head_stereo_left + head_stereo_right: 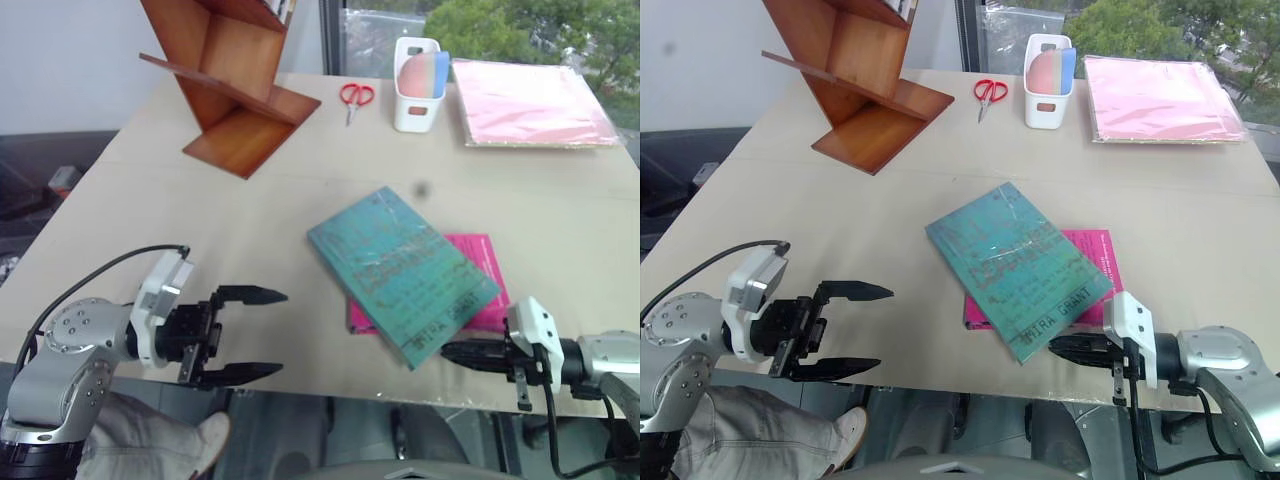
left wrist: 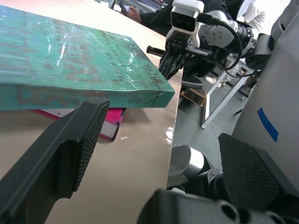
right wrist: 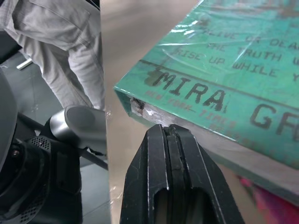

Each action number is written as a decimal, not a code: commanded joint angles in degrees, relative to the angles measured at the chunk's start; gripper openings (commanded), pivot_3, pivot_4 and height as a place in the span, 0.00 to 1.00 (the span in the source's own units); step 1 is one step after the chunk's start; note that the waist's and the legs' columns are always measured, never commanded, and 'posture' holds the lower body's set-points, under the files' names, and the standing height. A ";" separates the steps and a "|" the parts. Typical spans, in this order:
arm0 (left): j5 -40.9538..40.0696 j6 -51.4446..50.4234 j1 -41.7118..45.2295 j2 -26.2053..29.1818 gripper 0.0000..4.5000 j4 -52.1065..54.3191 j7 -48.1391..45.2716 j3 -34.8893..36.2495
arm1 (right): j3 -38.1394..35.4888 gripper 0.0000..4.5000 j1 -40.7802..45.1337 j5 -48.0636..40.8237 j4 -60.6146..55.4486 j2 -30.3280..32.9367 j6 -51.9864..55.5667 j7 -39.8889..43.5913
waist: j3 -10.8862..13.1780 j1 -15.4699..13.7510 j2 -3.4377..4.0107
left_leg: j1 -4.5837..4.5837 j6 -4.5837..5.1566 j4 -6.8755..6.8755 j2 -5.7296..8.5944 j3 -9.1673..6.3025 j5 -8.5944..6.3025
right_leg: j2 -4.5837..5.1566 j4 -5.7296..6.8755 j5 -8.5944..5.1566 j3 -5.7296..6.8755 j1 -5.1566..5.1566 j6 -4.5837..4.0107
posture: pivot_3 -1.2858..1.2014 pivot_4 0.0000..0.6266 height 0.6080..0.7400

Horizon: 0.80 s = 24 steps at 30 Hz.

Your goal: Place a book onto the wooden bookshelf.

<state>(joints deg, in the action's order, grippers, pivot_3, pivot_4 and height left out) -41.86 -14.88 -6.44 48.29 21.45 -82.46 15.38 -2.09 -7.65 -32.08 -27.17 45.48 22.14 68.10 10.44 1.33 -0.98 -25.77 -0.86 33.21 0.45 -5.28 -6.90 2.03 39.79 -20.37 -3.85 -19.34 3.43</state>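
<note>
The teal book [image 1: 402, 270] lies flat in the middle of the table, resting partly on a thinner magenta-pink book [image 1: 478, 285]. The wooden bookshelf [image 1: 232, 80] stands at the table's far left. My right gripper [image 1: 462, 352] is shut with nothing in it, its tips [image 3: 168, 140] just short of the teal book's near corner [image 3: 135, 100] at the front edge. My left gripper [image 1: 255, 335] is open and empty, well to the left of the book at the table's front edge, pointing toward it.
A white plastic holder [image 1: 417, 85] with a pink and blue item stands at the back. Red scissors [image 1: 355, 97] lie to its left and a pink folder [image 1: 530, 100] to its right. The table's front edge [image 1: 330, 385] runs just under both grippers.
</note>
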 commanded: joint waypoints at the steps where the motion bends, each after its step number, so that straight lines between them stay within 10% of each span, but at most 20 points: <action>1: -0.68 -0.29 -0.73 0.69 1.00 1.58 0.59 1.42 | 1.94 0.02 4.89 -1.29 3.50 -0.38 -0.97 3.68 | 0.00 0.08 0.00 | 0.02 0.00 0.00 -0.01 0.03 0.00 | 0.00 0.01 0.00 -0.02 0.00 0.00 | 0.52 0.24 1.00; 24: -0.16 0.94 -2.24 -1.11 1.00 1.79 4.64 3.26 | 8.03 0.02 19.16 5.34 23.54 -9.03 -10.02 7.32 | 0.01 -0.39 0.02 | 0.04 0.00 0.00 -0.01 0.01 0.00 | -0.03 0.04 0.01 0.00 -0.01 0.00 | 0.52 0.24 1.00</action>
<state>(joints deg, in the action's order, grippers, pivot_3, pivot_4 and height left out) -41.83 -15.11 -8.66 47.60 21.72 -78.33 17.51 6.87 10.91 -26.92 -4.66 36.46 14.38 74.34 10.44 0.94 -0.97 -25.74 -0.86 33.21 0.44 -5.27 -6.90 2.01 39.83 -20.36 -3.85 -19.35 3.43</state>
